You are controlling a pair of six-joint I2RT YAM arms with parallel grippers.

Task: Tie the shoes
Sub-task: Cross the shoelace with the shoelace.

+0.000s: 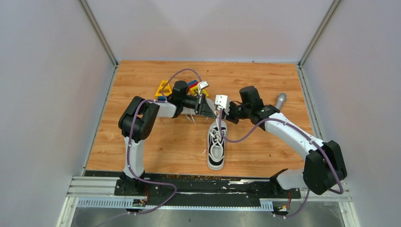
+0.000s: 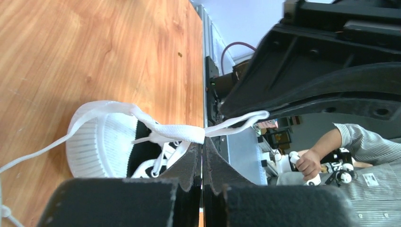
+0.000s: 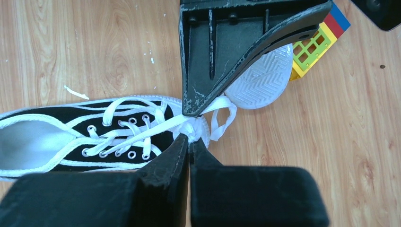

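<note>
One black sneaker (image 1: 216,147) lies in the middle of the table, toe cap pointing away from the arm bases. Its white laces (image 3: 142,124) run up to a bunch at the toe. My right gripper (image 3: 190,138) is shut on that bunch of lace. My left gripper (image 2: 203,142) is shut on a flat strand of lace (image 2: 172,131) that stretches back over the white toe cap (image 2: 94,142). The two grippers' tips almost touch above the toe (image 1: 217,124). The second shoe shows only its white sole (image 3: 262,75) behind the left gripper's finger (image 3: 222,61).
Colourful toy blocks (image 1: 193,85) and a yellow triangle block (image 1: 163,88) lie behind the left arm. A green and yellow block (image 3: 314,45) sits beside the upturned sole. A grey metal cylinder (image 1: 280,100) lies at the back right. Loose lace ends trail left of the shoe (image 1: 204,151).
</note>
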